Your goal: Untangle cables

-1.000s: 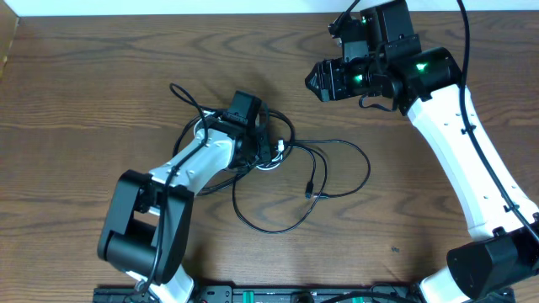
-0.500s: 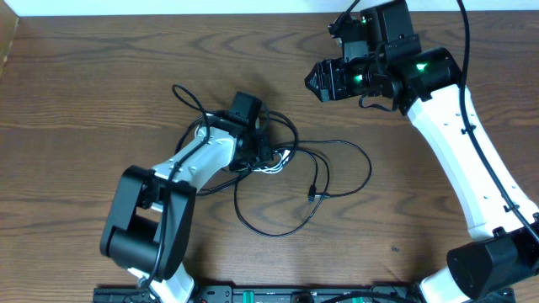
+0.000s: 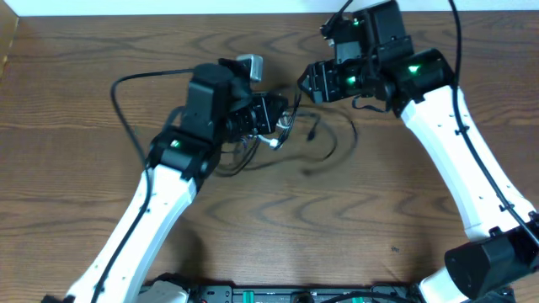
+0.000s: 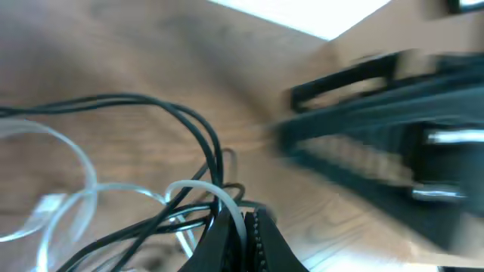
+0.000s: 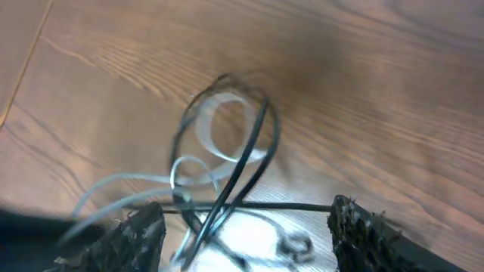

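Observation:
My left gripper [image 3: 271,112] is raised above the table and shut on the white cable [image 4: 223,202], which runs between its fingers in the left wrist view. Black cables [image 4: 166,113] loop through and hang tangled with it. In the overhead view the tangle [image 3: 290,135] hangs blurred below and between both grippers, with black loops trailing to about [image 3: 337,143]. My right gripper [image 3: 305,84] is open, close to the right of the left gripper. In the right wrist view the white loop [image 5: 219,132] and crossed black cables [image 5: 242,166] lie between its spread fingers [image 5: 246,234].
A thick black arm wire [image 3: 126,101] arcs out to the left of my left arm. The wooden table [image 3: 354,227] extends in front. A white wall edge [image 3: 168,7] runs along the back.
My left arm has lifted and swung up and right, carrying the cable tangle off the table. The right gripper has shifted slightly left toward it.

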`<state>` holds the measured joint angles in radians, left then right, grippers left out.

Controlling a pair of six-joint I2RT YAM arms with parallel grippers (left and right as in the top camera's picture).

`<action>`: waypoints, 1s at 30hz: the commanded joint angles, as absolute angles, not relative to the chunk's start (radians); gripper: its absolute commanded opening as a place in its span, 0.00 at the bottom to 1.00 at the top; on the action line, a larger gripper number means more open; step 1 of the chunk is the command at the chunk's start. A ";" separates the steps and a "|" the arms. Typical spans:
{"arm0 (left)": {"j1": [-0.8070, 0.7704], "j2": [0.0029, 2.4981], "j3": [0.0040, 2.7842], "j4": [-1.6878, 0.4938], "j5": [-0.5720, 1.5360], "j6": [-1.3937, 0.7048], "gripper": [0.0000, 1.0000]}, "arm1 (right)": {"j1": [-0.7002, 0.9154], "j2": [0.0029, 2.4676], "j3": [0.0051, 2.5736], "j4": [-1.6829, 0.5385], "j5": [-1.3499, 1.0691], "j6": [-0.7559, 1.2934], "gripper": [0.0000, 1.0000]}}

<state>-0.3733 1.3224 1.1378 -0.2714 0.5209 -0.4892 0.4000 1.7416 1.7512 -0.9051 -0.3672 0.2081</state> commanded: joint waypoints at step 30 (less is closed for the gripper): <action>-0.370 1.287 1.157 -0.229 0.432 -0.473 0.07 | 0.453 1.892 1.733 -0.938 -0.547 0.277 0.48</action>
<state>-0.3733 1.2884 1.1378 -0.2352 0.4400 -0.4892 0.4473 1.8393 1.7500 -0.9409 -0.5282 0.2344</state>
